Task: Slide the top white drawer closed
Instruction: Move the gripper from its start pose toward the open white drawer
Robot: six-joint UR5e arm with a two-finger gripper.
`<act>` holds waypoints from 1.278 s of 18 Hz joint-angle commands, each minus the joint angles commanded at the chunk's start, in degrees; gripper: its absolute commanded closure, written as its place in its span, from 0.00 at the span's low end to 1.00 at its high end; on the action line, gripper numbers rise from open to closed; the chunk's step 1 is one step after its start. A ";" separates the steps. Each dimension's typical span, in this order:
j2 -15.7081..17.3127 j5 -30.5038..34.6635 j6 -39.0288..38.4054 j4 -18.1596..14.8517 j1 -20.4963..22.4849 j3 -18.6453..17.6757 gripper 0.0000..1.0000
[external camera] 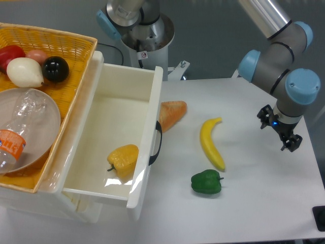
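The top white drawer (114,104) is pulled out wide to the right from under the basket. Its front panel (147,152) carries a black curved handle (157,142). A yellow pepper (123,160) lies inside it near the front. My gripper (277,131) hangs over the table at the far right, well away from the drawer. Its fingers are small and dark here, and they are open. Nothing shows between them.
A yellow wicker basket (76,56) on top of the unit holds fruit, a pale plate and a plastic bottle. On the table lie an orange croissant-like item (171,113) touching the drawer front, a banana (210,142) and a green pepper (206,182).
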 joint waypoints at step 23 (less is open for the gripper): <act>0.43 -23.63 -27.68 -0.44 0.18 -0.70 0.31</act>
